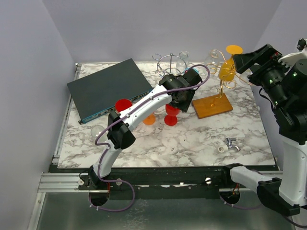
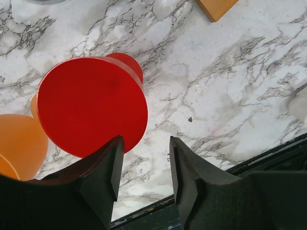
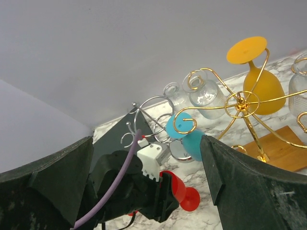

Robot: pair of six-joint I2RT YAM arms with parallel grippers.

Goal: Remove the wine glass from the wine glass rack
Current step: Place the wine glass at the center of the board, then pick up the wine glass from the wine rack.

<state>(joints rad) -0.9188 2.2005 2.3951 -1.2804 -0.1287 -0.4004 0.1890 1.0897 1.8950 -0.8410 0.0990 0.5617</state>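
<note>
While a yellow wine glass (image 1: pixel 227 69) hangs foot-up on the gold wire rack (image 1: pixel 221 87), a red wine glass (image 2: pixel 91 105) and an orange glass (image 2: pixel 19 143) crowd the marble table (image 2: pixel 230 81) beneath the outstretched, downward-pointing left gripper (image 2: pixel 145 143), its fingers parted on nothing. The right gripper (image 3: pixel 146 143) hovers raised, gaping.

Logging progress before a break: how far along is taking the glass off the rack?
Done: a red glass sits on the marble table, clear of the gold rack. In hand: the left gripper is open beside it, gripping nothing. Left: a yellow glass hangs on that rack.
</note>
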